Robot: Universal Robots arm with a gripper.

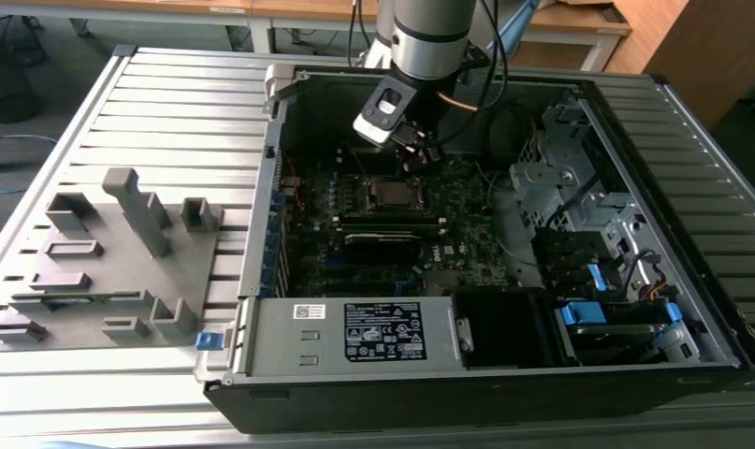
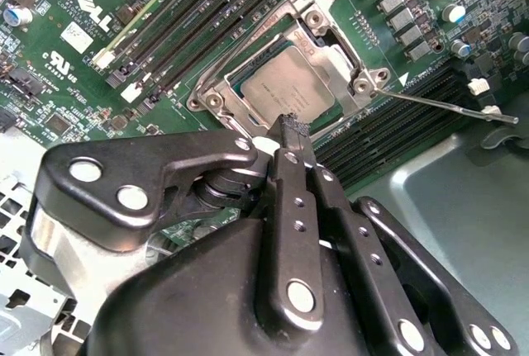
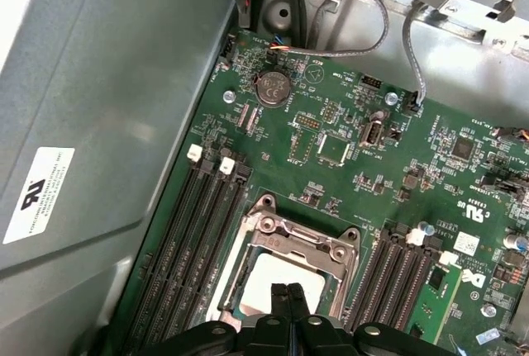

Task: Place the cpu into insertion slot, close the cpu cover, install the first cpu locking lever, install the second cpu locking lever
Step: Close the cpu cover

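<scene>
A small, flat, square cpu (image 2: 285, 87) with a dull silver-grey metal top lies level, metal face up, in the square black insertion slot (image 3: 233, 283) of the dark green motherboard (image 3: 347, 166). Being square, the chip has no long axis. Its edges run parallel to the long, narrow black memory slots (image 3: 198, 232) that flank the socket on two sides. Faint print crosses its pale top, and a dark strip of socket shows along one edge. The thin, silvery, square-framed cpu cover (image 3: 293, 240) lies down over the chip, which shows through the cover's large window, with metal tabs overlapping the chip's edges. A thin, silvery wire locking lever (image 2: 446, 106) reaches out from one corner of the socket across a bank of memory slots. The black hand (image 2: 291, 125) has its two fingers pressed together with nothing between them. Its tip is over the edge of the cover in both wrist views, but contact cannot be judged. In the exterior view the arm comes down into the open black and grey computer case (image 1: 258, 234), which holds the board and lies on a slatted metal tabletop (image 1: 165, 112). Towards the exterior view's left, a grey moulded fixture (image 1: 103, 271) with upright holders rests beside the case.
</scene>
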